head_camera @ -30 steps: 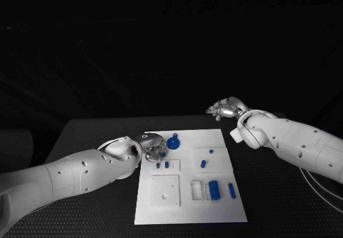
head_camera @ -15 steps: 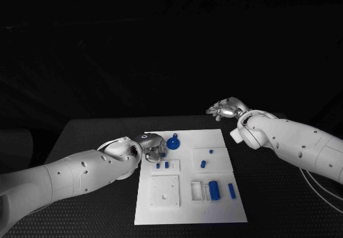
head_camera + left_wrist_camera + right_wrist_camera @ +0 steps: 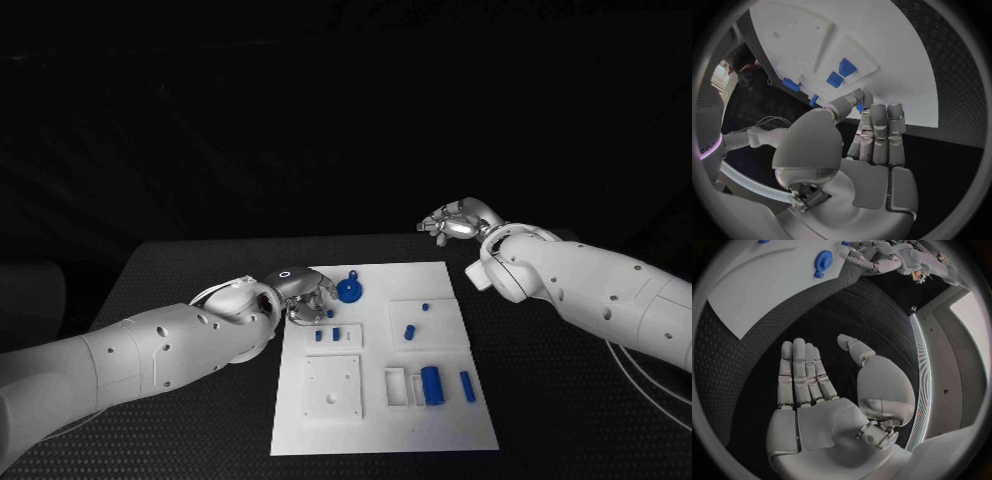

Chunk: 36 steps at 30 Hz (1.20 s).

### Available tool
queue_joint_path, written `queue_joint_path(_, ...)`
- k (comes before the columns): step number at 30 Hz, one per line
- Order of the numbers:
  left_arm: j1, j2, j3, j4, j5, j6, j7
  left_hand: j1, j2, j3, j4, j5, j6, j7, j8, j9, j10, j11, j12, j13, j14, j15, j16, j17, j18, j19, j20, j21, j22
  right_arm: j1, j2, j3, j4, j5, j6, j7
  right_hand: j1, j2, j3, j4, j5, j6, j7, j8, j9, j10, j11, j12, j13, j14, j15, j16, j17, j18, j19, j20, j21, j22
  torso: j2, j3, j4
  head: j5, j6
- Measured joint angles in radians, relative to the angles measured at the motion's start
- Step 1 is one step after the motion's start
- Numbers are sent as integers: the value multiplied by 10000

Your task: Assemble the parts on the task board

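As the left hand (image 3: 299, 296) hangs over the task board's (image 3: 378, 420) far left corner, a small blue part (image 3: 859, 106) shows by its fingertips. Rightward, the blue gear (image 3: 351, 290) stands untouched. The right hand (image 3: 457, 222) is held spread, empty, beyond the board's far right.

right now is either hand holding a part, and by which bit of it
Whether the left hand holds the small blue part by its fingertips, and by which end, cannot be told. The right hand holds nothing.
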<state>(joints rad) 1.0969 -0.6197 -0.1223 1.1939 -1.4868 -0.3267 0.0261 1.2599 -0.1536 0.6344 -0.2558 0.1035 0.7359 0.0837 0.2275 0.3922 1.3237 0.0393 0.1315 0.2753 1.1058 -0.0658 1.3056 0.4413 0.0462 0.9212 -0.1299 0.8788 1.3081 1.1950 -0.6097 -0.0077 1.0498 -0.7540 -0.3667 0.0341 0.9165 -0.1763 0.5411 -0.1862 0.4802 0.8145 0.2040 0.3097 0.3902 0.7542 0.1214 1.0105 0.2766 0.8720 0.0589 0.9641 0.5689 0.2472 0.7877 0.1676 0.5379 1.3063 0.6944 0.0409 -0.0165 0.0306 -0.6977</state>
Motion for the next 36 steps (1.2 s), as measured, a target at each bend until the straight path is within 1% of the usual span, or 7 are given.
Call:
queue_joint_path(6,4,-285,172,75,356,-70,26,-44,-99,21,105,1,340,339,313,176,-522,196,-164,-69,-110,109,0,-36,58,-1,1,0,-1,-29,-111,0,80,0,-2,4,0,0,1,-56,0,1,-1,0,-11,0,0,0,-12,0,0,0,-16,-1,0,0,-38,2,-4,-2,0,-8,37)
queue_joint_path(11,7,-525,286,81,1267,-135,87,-44,-99,42,125,0,340,340,366,217,-767,336,-259,-102,-236,235,-84,-88,42,-64,51,-54,-1,-46,-243,0,213,-78,6,6,75,75,112,-170,-31,2,-2,0,-11,0,0,0,-63,-31,30,0,-38,0,0,0,-40,17,-11,1,1,-16,89)
queue_joint_path(14,88,-668,405,10,2484,-166,177,-44,-99,70,153,41,608,591,572,306,-847,338,-272,-102,-314,304,-208,-136,46,-190,68,-99,-2,-73,-401,0,405,-262,51,14,338,169,269,-360,-466,4,-4,60,-11,0,0,-177,-226,-68,-6,0,-82,0,10,10,-95,21,-14,1,1,-18,134)
queue_joint_path(18,304,-899,420,-47,4855,-193,402,-136,-7,103,187,41,1104,830,895,481,-866,352,-267,-83,-592,338,-583,-307,86,-480,173,-351,-3,-155,-600,2,708,-682,168,25,627,190,563,-541,-1018,67,-63,121,-11,164,11,-797,-563,-66,-7,0,-140,2,55,54,-153,20,-23,0,0,-18,195)
queue_joint_path(25,493,-1287,422,175,8071,-233,1114,-513,158,-8,297,-42,1251,822,971,658,-838,381,-58,38,-841,336,-1392,-691,102,-834,278,-872,-88,-320,-846,-2,1140,-1675,432,49,1044,140,1175,-643,-1822,236,-153,220,-10,1268,26,-2971,-1474,295,-109,-106,-399,-3,489,-22,-256,12,-49,8,-1,-62,290)
queue_joint_path(31,514,-1475,422,566,9334,-173,1722,-694,124,-151,316,-179,1251,822,1010,736,-837,381,-8,66,-898,393,-1791,-840,108,-923,297,-1135,-184,-491,-1077,-3,1531,-2902,659,81,1306,104,1438,-605,-2327,410,-254,320,30,2175,-46,-4517,-1838,1198,-390,-260,-565,-8,1297,-265,-328,-140,-110,-2,-25,-156,332)
queue_joint_path(36,514,-1559,419,939,9993,-61,2149,-846,193,-196,359,-192,1251,822,1010,757,-897,440,-7,72,-898,394,-1935,-869,91,-923,298,-1239,-225,-665,-1390,-6,2128,-4456,822,57,1448,-27,1465,-578,-2595,588,-321,428,116,2904,-214,-5388,-1876,2135,-654,-82,-515,-34,2283,-663,-63,-197,-162,-26,-39,-262,346)
